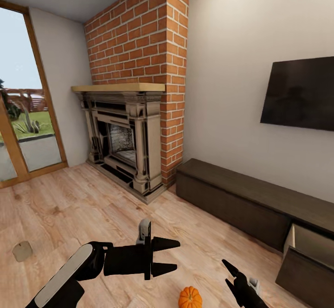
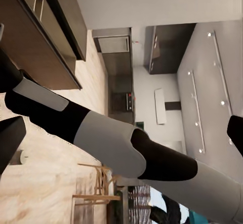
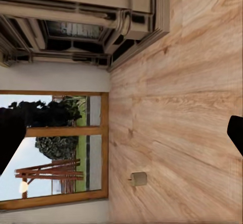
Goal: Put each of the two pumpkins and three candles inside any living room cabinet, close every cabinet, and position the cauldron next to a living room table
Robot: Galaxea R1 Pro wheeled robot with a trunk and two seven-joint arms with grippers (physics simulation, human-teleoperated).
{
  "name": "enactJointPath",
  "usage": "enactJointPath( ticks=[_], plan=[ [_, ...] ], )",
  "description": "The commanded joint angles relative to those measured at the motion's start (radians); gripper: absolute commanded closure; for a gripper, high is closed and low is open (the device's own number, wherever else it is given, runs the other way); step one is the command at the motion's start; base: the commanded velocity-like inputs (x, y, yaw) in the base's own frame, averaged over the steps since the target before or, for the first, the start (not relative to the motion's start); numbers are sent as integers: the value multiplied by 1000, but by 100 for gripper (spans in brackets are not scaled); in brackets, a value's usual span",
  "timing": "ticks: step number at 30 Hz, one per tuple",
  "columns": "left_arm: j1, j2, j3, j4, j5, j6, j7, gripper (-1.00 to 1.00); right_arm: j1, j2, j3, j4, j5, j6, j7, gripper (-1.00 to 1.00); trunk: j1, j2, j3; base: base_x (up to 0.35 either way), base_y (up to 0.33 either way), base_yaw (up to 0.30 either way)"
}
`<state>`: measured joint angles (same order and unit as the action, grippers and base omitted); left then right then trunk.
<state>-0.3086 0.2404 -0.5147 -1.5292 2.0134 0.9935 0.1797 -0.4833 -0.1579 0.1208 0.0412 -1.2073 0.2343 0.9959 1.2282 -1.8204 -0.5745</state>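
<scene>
Both hands spread, nothing held: left hand point(image 1: 178, 255), right hand point(image 1: 227, 273). Pumpkin point(image 1: 190, 297) on floor may be knocked rolling; cabinet point(image 1: 241, 201) drawer left open.

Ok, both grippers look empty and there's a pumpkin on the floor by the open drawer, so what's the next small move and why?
Probably turn the base to the left, keeping both arms still and open. Both grippers are open and hold nothing; the left gripper hovers above the wooden floor. The pumpkin sits on the floor between the two arms, and the cabinet already has a front pulled out at its right end, ready to take it.
</scene>
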Motion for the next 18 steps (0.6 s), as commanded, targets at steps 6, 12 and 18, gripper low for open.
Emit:
enactJointPath(
  ticks=[6,12,18],
  plan=[
    [-1,0,-1,0,9,-1,9,-100,-1,0,8,3,-11,8,6,-100,0,-1,-4,69,0,269],
    [-1,0,-1,0,10,-1,9,-100,-1,-1,8,3,-11,4,9,-100,0,-1,-6,119,0,124],
    [-1,0,-1,1,10,-1,9,-100,-2,-3,7,3,-10,5,8,-100,0,-1,-6,52,0,7]
  ],
)
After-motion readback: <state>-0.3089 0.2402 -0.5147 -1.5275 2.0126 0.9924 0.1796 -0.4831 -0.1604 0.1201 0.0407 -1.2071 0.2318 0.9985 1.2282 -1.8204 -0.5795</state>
